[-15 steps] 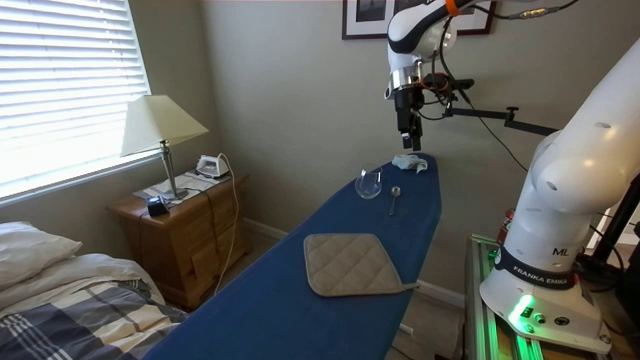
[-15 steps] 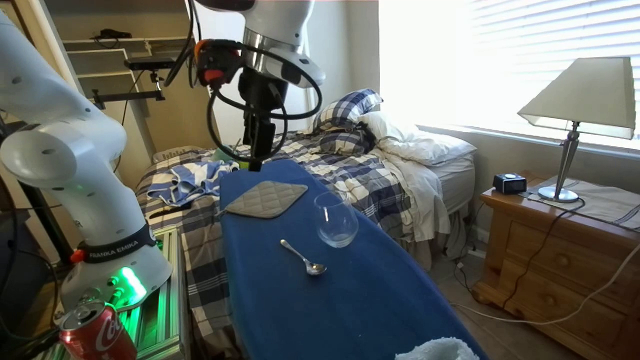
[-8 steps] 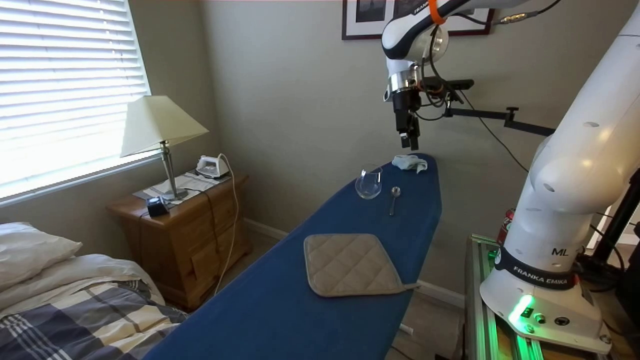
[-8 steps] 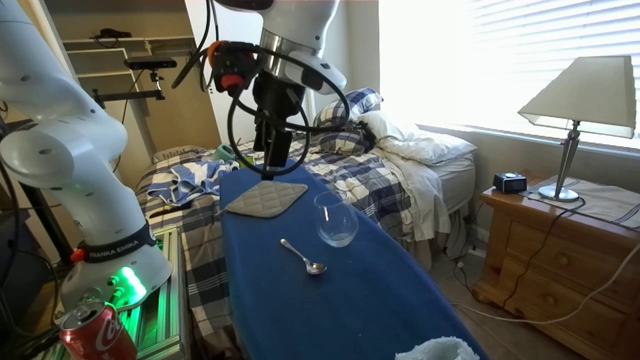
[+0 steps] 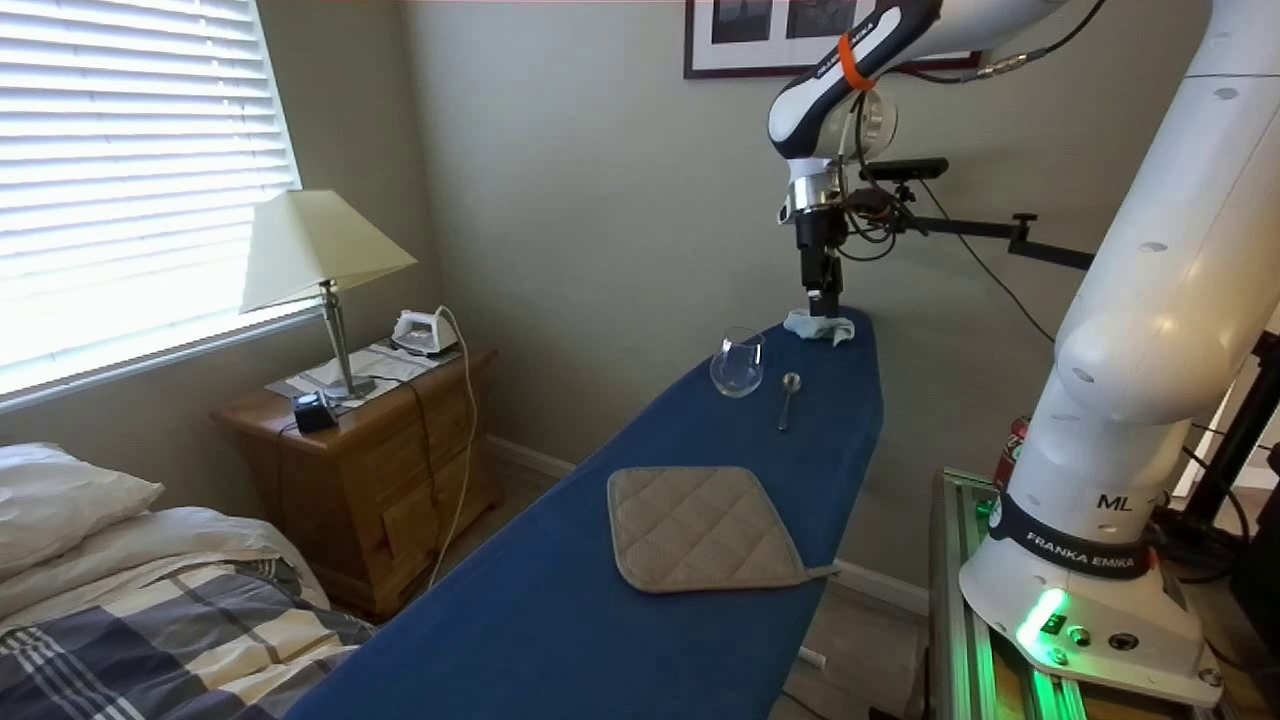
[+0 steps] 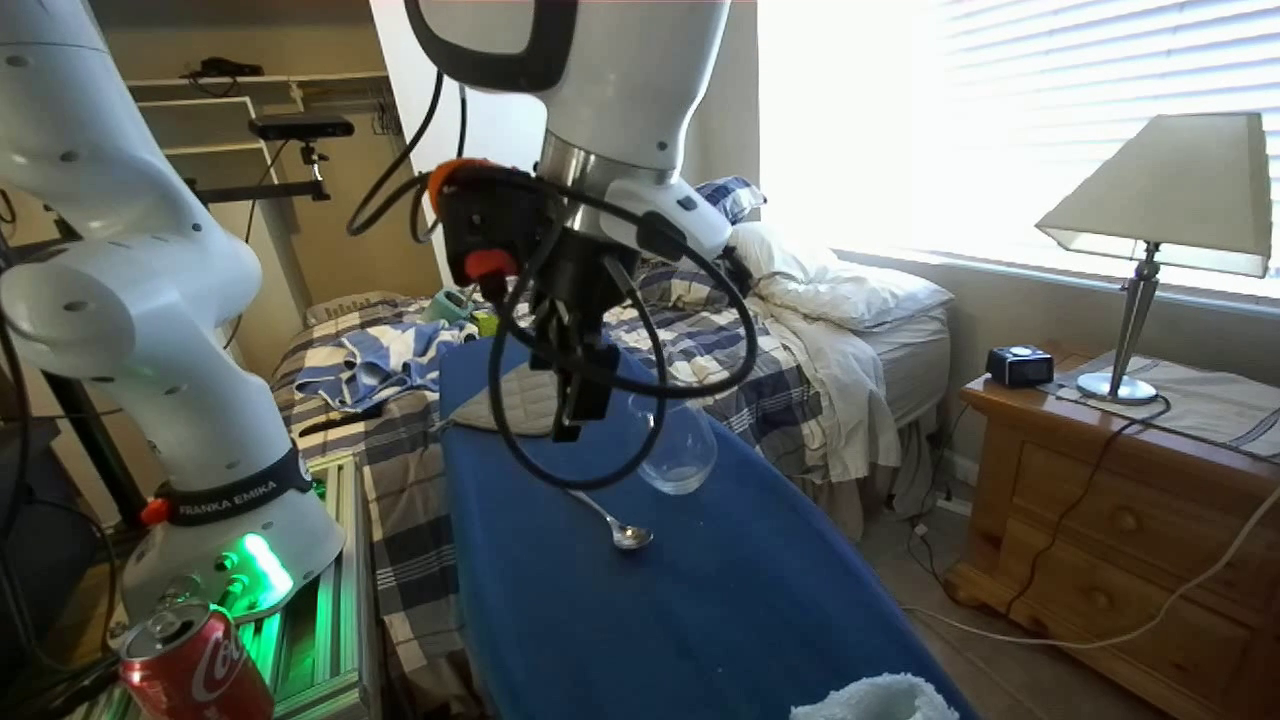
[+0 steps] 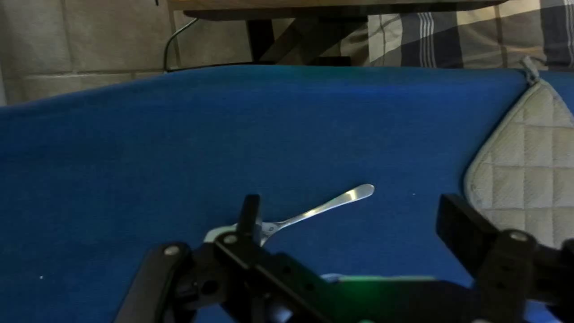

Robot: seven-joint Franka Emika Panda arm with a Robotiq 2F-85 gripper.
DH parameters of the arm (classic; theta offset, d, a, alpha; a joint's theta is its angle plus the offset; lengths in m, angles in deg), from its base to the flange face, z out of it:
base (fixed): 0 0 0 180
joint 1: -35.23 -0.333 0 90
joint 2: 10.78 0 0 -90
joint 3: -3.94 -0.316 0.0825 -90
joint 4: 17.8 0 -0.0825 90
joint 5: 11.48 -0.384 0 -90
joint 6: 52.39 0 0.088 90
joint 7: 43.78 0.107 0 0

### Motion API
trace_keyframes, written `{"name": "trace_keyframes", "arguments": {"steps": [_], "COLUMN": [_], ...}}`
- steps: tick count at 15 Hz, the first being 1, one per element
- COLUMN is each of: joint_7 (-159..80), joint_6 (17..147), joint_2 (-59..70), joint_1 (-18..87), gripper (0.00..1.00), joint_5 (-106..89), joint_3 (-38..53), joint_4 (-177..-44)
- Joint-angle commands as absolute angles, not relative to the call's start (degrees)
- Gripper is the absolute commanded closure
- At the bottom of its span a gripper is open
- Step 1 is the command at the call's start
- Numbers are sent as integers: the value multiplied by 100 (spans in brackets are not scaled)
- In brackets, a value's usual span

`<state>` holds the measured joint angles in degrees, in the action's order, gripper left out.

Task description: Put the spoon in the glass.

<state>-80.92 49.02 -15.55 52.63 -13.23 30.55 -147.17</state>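
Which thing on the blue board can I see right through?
The round glass beside the spoon: the blue board shows through its clear sides. The spoon, quilted pad and crumpled pale cloth all hide what is under them.

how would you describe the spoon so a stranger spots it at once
Find the blue ironing board, then the stretch between the quilted pad and pale cloth. The spoon lies there beside the clear glass, on the side toward the robot base. Unlike the upright, see-through glass, it is a slim, shiny piece of metal lying flat.
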Motion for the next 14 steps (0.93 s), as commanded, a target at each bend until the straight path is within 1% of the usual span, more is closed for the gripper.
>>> {"name": "trace_keyframes", "arguments": {"steps": [1, 7, 14], "joint_7": [-8760, -9326, -9788], "joint_6": [5293, 5781, 5890], "joint_2": [-1033, -408, 227], "joint_1": [5528, 5808, 6051], "gripper": [0, 0, 0], "joint_5": [-1349, -1564, -1887], "joint_3": [3051, 2926, 2673], "joint_4": [-14505, -14363, -14076]}}
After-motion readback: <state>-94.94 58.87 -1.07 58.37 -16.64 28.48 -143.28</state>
